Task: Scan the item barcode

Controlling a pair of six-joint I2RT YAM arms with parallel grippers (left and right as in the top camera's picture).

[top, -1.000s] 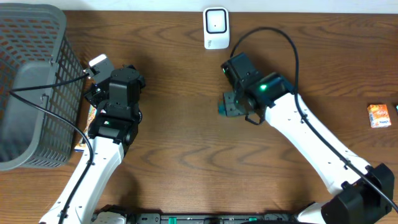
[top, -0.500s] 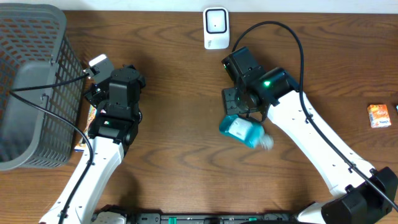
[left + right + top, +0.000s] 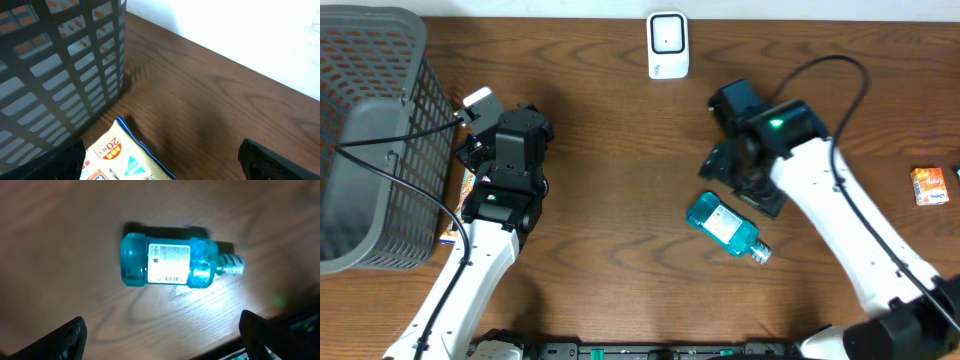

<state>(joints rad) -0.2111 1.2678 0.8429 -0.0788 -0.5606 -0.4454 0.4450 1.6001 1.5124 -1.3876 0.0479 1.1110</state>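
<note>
Blue bottle (image 3: 725,226) lies on its side on desk (image 3: 620,200), barcode label up. Right pincer (image 3: 740,182) open, just beside it. Left pincer (image 3: 160,162) open over snack packet (image 3: 120,157) by basket (image 3: 370,140).

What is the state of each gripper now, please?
Left gripper: open, holding nothing.
Right gripper: open, empty, over the lying blue bottle.

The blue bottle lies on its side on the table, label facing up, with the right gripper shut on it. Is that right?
Not quite: the right gripper is open, not shut on the blue bottle. The right wrist view shows its fingers spread wide, with the bottle lying free on the table. The rest holds: it is on its side, label facing up.
</note>
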